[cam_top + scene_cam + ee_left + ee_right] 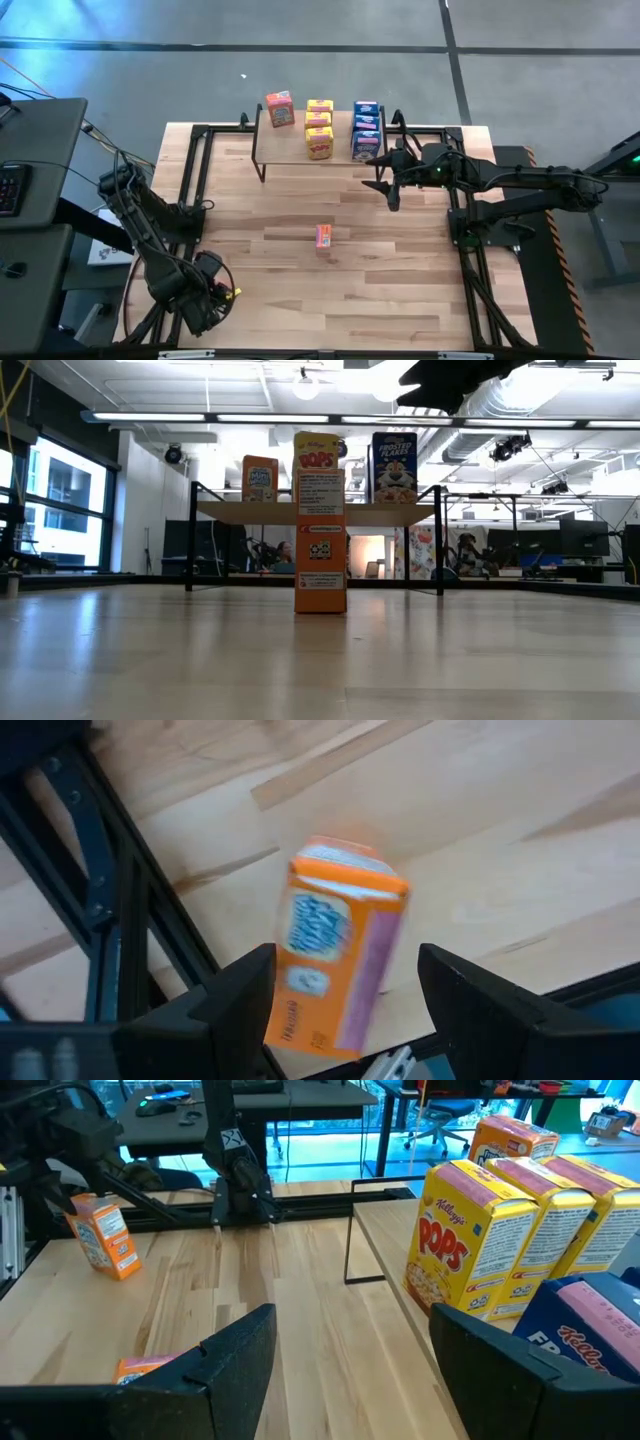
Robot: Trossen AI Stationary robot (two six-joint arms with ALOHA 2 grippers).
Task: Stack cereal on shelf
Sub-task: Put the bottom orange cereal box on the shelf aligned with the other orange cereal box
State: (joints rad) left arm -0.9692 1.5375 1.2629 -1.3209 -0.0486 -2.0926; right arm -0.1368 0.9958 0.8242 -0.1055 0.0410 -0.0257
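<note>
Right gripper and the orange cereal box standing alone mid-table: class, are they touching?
Apart. The high view shows bare tabletop between the right gripper and the orange box.
</note>
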